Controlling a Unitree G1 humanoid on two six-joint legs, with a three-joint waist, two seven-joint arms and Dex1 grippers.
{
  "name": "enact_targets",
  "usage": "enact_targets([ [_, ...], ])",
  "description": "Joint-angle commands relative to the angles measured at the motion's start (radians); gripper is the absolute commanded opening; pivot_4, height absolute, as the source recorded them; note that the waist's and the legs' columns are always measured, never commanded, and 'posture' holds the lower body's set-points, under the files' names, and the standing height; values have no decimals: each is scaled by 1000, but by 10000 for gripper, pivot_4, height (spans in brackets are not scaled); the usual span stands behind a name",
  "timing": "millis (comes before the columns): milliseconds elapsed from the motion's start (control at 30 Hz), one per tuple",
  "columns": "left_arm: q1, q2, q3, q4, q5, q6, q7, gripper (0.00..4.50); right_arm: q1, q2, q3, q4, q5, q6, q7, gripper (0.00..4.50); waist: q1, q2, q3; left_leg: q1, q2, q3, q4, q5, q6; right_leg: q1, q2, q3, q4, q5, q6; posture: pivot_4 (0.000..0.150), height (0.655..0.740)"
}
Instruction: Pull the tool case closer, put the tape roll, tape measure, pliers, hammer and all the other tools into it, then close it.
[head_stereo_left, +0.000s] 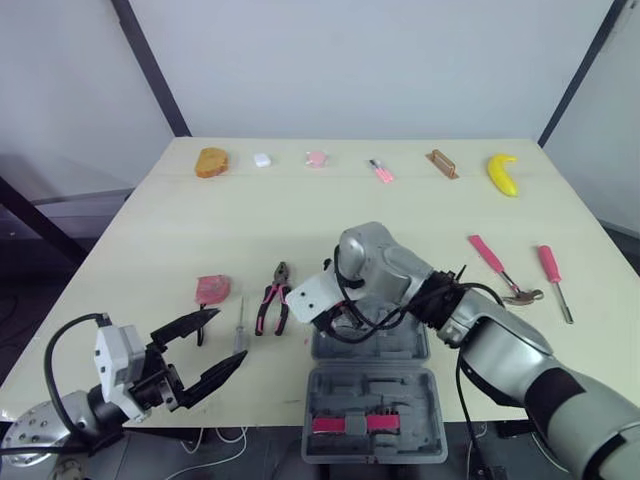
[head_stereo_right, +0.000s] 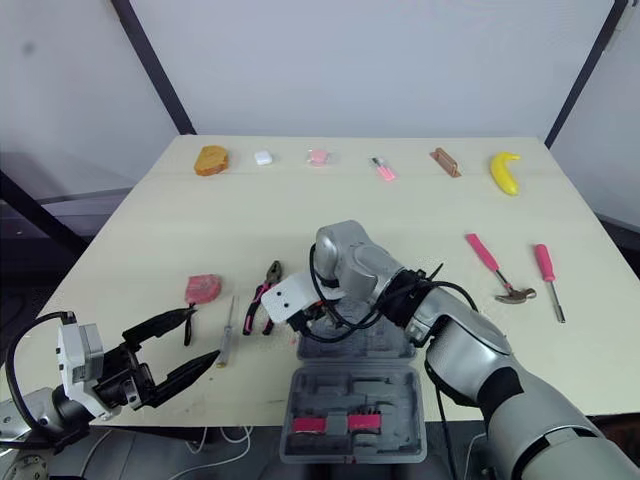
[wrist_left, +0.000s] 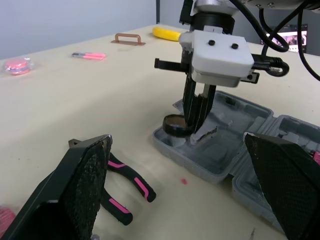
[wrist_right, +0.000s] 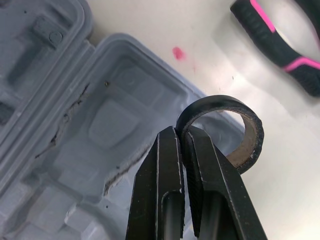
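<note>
My right end effector (wrist_right: 180, 134) pinches the tape roll (wrist_right: 220, 102) at the open tool case's (wrist_right: 75, 165) edge; pliers (head_stereo_left: 273, 305) and hammer (head_stereo_left: 500, 268) either side are not yet packed.

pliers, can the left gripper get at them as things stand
Probably yes: the left gripper, open, sits just short of the pliers, with only a thin screwdriver beside its path.

We count one case (head_stereo_left: 372, 390), one tape roll (wrist_left: 175, 131), one pair of pliers (head_stereo_left: 281, 278), one hammer (head_stereo_left: 490, 257), two screwdrivers (head_stereo_left: 240, 338) (head_stereo_left: 548, 263), one banana (head_stereo_left: 502, 174).
</note>
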Motion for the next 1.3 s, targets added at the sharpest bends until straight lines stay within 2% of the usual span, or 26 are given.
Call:
enact_targets([
  [33, -1, -1, 7, -28, -16, -9, 7, 45000, -24, 12, 2, 8, -8, -18, -17, 500, 0, 0, 0, 0, 0, 0, 0, 0, 0, 0, 0, 0, 0, 0, 0, 1500, 7400],
  [767, -23, 22, -12, -36, -28, 45, 16, 45000, -20, 29, 1, 96, -42, -98, -109, 500, -22, 0, 0, 0, 0, -2, -1, 0, 0, 0, 0, -1, 0, 0, -1, 1500, 7400],
  [1200, -20, 22, -1, -40, -40, 55, 31, 45000, -27, 35, -1, 94, -34, -110, -81, 500, -22, 0, 0, 0, 0, -7, -1, 0, 0, 0, 0, -1, 0, -1, -1, 1500, 7400],
  [1233, -22, 22, -2, -39, -39, 55, 32, 45000, -27, 35, -1, 93, -35, -111, -83, 6555, -22, 0, 0, 0, 0, -7, -1, 0, 0, 0, 0, -1, 0, -1, -1, 1500, 7400],
  [1300, -26, 21, -5, -36, -38, 54, 34, 45000, -27, 31, -3, 90, -37, -114, -84, 11678, -22, 0, 1, 0, 0, -7, -1, 0, 0, 0, 0, -1, 0, -1, -1, 1500, 7400],
])
